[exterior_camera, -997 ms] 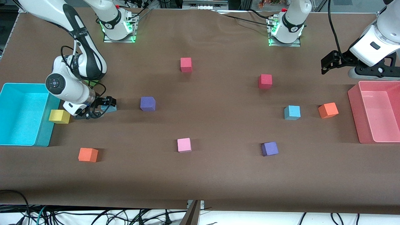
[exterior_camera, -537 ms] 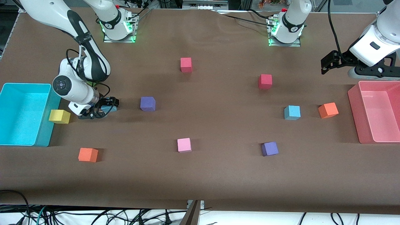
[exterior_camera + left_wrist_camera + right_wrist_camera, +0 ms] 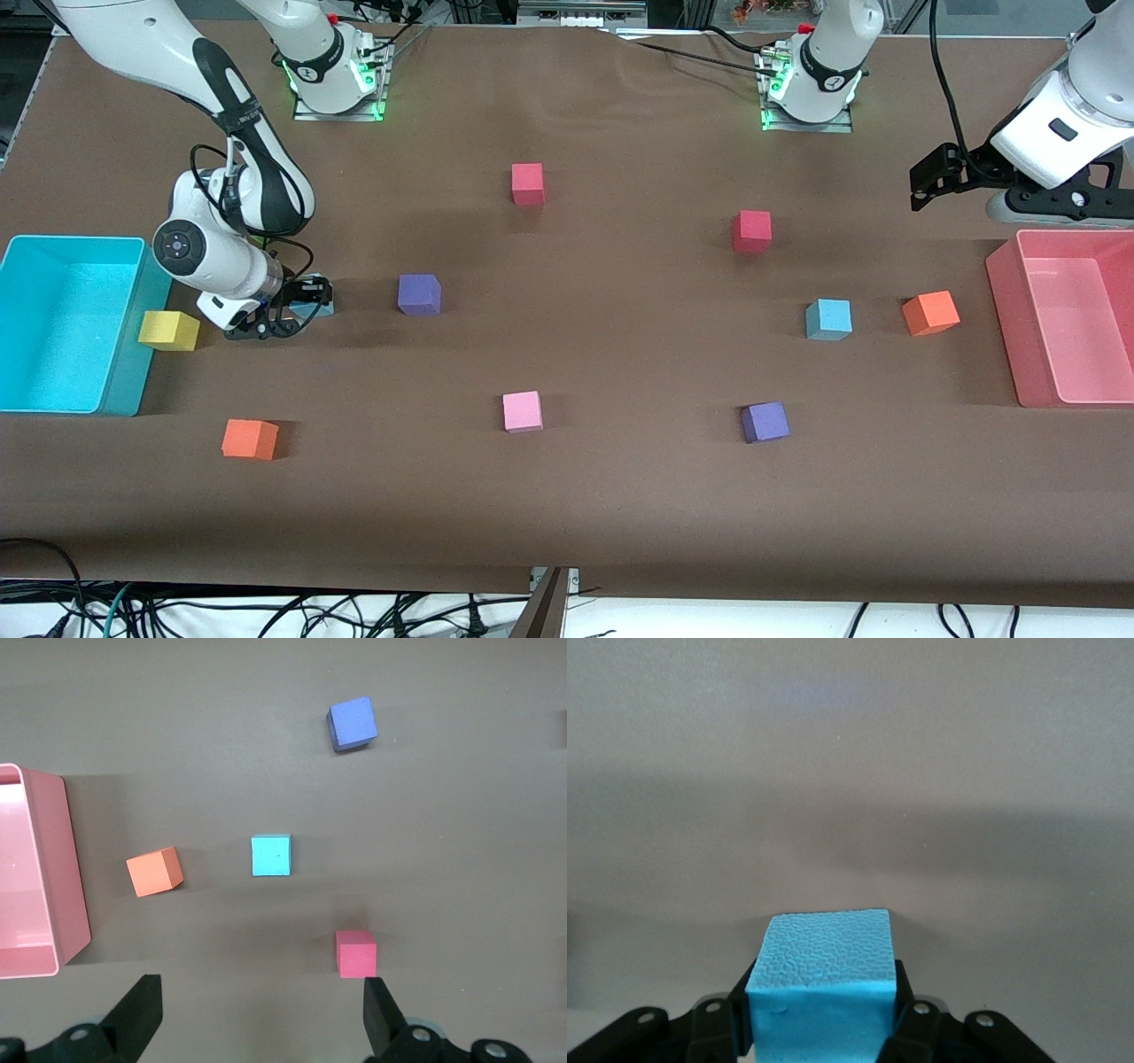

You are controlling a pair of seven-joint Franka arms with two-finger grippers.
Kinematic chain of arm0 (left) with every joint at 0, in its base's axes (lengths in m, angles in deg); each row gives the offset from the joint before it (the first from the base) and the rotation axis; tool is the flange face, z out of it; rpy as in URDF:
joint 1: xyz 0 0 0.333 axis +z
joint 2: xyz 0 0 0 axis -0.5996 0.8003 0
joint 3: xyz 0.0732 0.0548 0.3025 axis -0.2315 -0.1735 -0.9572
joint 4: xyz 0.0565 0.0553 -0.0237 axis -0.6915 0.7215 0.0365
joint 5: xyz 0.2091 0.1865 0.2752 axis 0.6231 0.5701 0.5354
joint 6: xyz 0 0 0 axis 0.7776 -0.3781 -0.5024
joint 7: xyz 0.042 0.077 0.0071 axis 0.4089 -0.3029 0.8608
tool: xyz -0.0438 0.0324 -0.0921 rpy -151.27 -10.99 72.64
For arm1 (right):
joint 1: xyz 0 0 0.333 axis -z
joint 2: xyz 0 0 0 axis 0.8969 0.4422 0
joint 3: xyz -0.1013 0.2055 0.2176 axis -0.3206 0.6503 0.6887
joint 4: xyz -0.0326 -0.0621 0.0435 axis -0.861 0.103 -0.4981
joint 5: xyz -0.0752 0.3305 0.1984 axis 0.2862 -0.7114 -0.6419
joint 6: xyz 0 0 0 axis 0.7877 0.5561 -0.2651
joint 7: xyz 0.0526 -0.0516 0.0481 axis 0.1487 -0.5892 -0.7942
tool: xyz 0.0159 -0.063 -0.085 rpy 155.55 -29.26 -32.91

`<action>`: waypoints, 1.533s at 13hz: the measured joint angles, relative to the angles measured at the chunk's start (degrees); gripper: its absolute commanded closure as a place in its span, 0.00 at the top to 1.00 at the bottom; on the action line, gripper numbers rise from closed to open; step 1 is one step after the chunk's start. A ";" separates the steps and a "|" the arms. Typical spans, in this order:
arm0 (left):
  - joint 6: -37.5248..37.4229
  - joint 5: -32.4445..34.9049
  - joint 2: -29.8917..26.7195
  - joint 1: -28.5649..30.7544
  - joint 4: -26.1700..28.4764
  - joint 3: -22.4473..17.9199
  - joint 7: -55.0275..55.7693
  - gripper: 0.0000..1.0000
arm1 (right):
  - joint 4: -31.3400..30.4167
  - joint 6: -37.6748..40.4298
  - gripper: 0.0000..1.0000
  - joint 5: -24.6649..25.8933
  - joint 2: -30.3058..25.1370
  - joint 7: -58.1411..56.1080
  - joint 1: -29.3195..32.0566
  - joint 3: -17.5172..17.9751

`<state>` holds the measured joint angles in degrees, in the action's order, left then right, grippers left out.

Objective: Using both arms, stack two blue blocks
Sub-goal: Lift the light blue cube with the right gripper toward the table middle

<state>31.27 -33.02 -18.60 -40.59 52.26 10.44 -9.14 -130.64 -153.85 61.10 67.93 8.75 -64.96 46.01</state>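
A: Right gripper (image 3: 297,312) closing on blue block (image 3: 821,983) at table level, for carrying to stack.
B: Left gripper (image 3: 257,1014) waits, fingers apart, above second blue block (image 3: 271,855), ready to steady.

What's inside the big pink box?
Nothing that shows. The pink box, at the left arm's end of the table, shows only its bare floor in the front view. The left wrist view shows just one end of it, also bare.

Blocks: two blue blocks (image 3: 828,319) (image 3: 316,306), two purple, two red, two orange, one yellow, one pink; two bins.
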 measured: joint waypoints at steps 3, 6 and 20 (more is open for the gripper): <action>0.00 0.00 0.00 0.00 0.00 0.00 0.00 1.00 | 3.76 4.57 0.00 0.00 -0.03 -0.04 -0.02 0.00; -0.05 0.00 0.14 0.00 0.00 0.00 0.00 1.00 | 13.64 18.92 0.00 -0.03 -0.21 -0.04 -0.54 0.19; -0.19 0.00 0.43 -0.06 0.00 0.39 0.00 1.00 | 48.72 40.12 0.00 -7.49 13.33 38.97 -29.30 1.03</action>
<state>31.08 -33.02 -18.17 -40.65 52.26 10.83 -9.14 -81.92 -113.73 53.61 81.26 47.71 -94.27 47.04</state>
